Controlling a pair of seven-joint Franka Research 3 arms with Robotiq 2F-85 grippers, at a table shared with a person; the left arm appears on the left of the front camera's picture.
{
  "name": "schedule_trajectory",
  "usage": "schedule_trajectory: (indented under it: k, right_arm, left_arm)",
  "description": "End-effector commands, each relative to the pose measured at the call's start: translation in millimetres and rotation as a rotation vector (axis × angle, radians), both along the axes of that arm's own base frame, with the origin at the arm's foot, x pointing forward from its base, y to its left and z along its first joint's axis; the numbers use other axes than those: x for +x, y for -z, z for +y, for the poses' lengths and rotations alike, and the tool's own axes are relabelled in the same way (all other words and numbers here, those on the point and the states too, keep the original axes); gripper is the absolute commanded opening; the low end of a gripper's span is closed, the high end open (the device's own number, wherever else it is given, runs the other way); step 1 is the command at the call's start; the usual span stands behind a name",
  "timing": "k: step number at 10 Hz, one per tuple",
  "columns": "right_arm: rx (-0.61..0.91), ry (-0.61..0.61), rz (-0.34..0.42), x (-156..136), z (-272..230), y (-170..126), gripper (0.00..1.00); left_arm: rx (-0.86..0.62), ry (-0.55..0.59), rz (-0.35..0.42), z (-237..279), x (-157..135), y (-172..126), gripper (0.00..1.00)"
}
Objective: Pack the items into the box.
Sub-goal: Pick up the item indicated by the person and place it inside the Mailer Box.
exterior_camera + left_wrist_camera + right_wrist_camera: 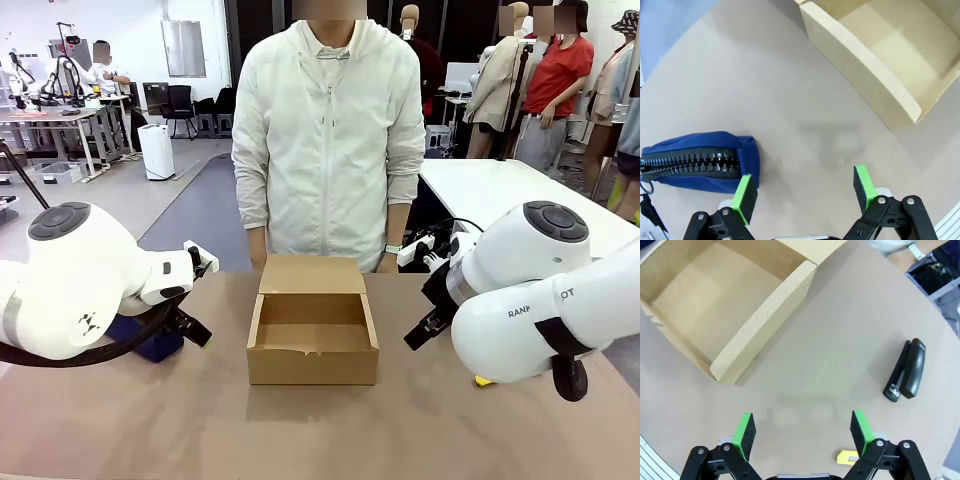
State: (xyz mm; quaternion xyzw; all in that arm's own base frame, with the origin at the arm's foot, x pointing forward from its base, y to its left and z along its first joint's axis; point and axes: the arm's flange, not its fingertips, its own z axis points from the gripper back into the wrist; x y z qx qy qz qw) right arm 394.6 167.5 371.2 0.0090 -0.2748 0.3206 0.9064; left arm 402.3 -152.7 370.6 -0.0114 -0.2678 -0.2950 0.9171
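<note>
At mid-table the box (312, 366) lies open, its floor bare; both arms' jaws gape apart.

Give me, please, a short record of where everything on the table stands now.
left pincer: open, holding nothing
right pincer: open, holding nothing
box: open, empty, mid-table
pouch: zipped, on table by left pincer
stapler: on table, outside box
knife: yellow end by right pincer
packed: nothing yet

Beyond your counter (200, 430) you see grey floor (200, 205), a white table (500, 195) at right, black chairs (180, 105) upper left.
</note>
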Motion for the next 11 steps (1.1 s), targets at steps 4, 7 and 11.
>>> schedule_trajectory:
  k: [4,7,11]
  right_arm:
    - [0.004,0.001,0.001,0,1,0,1.00]
    - [0.004,0.001,0.001,0,1,0,1.00]
    - [0.229,-0.063,0.224,2,-16,-41,1.00]
  left_arm:
    - [-0.001,-0.002,0.000,1,0,0,1.00]
    - [-0.001,-0.002,0.000,1,0,0,1.00]
    - [-0.152,0.023,0.089,3,-6,-32,1.00]
